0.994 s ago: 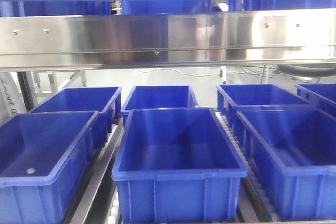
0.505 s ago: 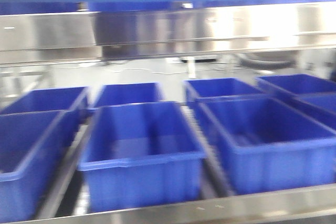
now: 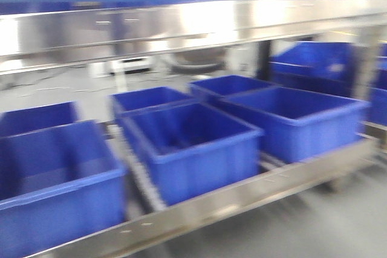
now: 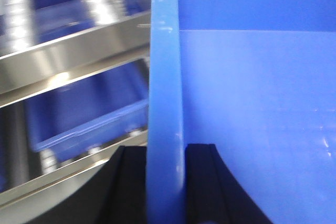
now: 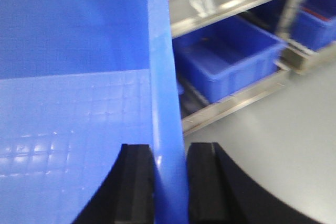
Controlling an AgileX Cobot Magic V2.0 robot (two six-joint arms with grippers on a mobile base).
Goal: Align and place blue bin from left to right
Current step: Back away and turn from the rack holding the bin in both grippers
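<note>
The bin point(image 4: 252, 108) is up clear of the rack point(image 3: 242, 200), left gripper point(image 4: 165, 153) and right gripper point(image 5: 169, 153) each clamped on a side wall, likely to keep it steady between arms (front view blurred, slot unclear).

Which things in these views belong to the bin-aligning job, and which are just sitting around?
In the job: blue bin, its wall clamped by left gripper and right gripper.
Just there: darker bins on the roller shelf; steel rail above them.
</note>
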